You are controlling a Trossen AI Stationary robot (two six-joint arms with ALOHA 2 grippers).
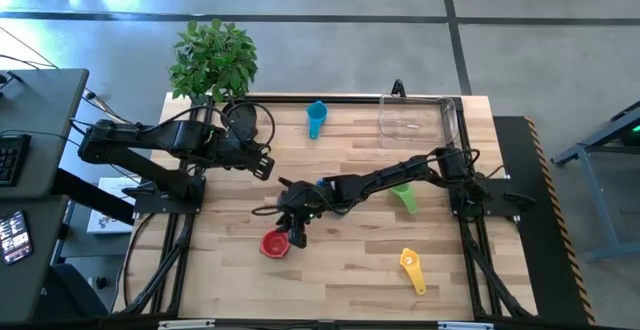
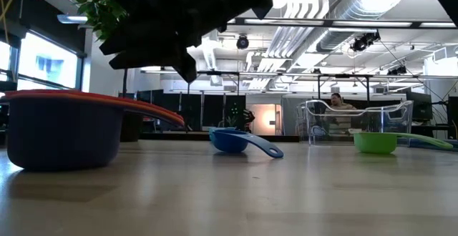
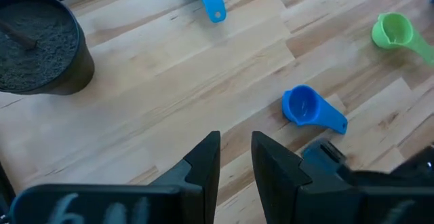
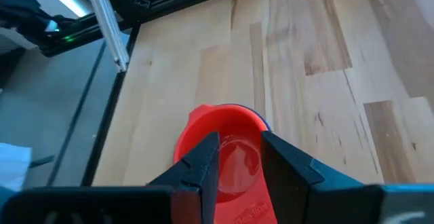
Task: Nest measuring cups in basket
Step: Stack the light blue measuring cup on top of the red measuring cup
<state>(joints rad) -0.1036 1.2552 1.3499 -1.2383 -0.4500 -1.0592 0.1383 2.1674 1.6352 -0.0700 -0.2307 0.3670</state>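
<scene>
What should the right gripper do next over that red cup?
Probably lower and close on the red cup: the right gripper hovers directly above it, fingers slightly apart and straddling its rim, nothing held. The basket looks empty, so this cup likely needs carrying there.

Purple cup (image 2: 61, 132) near; blue cup (image 2: 240, 141), green cup (image 2: 378, 142), basket (image 2: 356, 121) beyond.

We note the right arm stretched from its base across to centre-left, wrist angled down, right gripper (image 1: 297, 236) low with fingers (image 4: 203, 157) slightly parted. The left arm sits folded at rear left; left gripper (image 3: 235, 157) has its fingers narrowly apart.
</scene>
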